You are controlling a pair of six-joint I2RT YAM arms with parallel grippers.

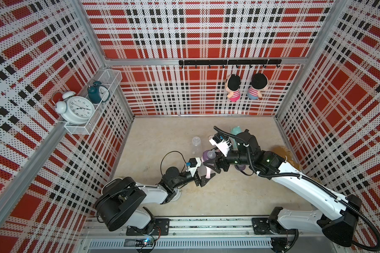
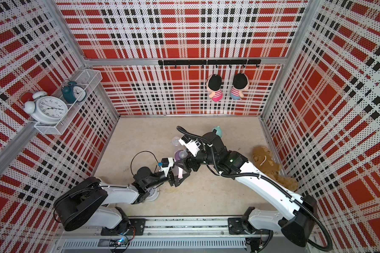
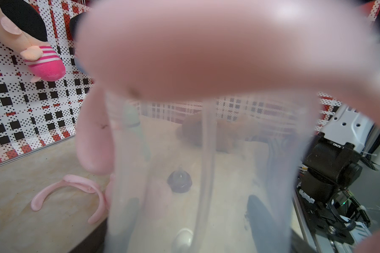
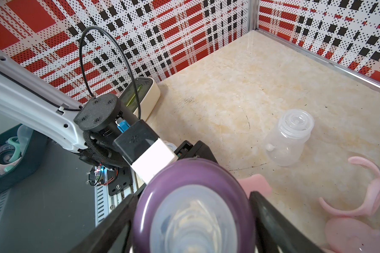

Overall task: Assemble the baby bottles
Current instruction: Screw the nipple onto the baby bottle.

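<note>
1. While both arms meet over the middle of the table (image 1: pixel 154 149), the nearest thing to me is my left gripper (image 1: pixel 201 177). Its fingers are wide apart, gripping low on the clear bottle (image 1: pixel 203 169), and the bottle is held up off the table. A pink handle ring (image 1: pixel 208 173) is on the bottle.
2. Just past that, a bit farther from me, the purple collar (image 1: pixel 208 154) with its teat sits right on the bottle's neck. My right gripper (image 1: pixel 211 159) reaches in from the right. Its fingers are spread wide, one on each side of the collar, and both touch it. I think it has hold of the collar.
3. What counts for my next move is how these two line up. The bottle's long line runs from the left fingers up to the collar. I think it is about upright, but it may lean a little. The collar has to lie flat across that line. Then I guess the right side turns it while the left side holds tight. A crooked collar could jam.
4. Farther back and a little left, a spare bottle (image 1: pixel 196 145) is on the table, apart from both grippers. A loose pink ring (image 4: pixel 369 190) and a pink cap (image 4: pixel 355 236) lie near it.
5. Farthest away, the teal bottle (image 1: pixel 236 131) stands behind the right arm, partly hidden.
</note>
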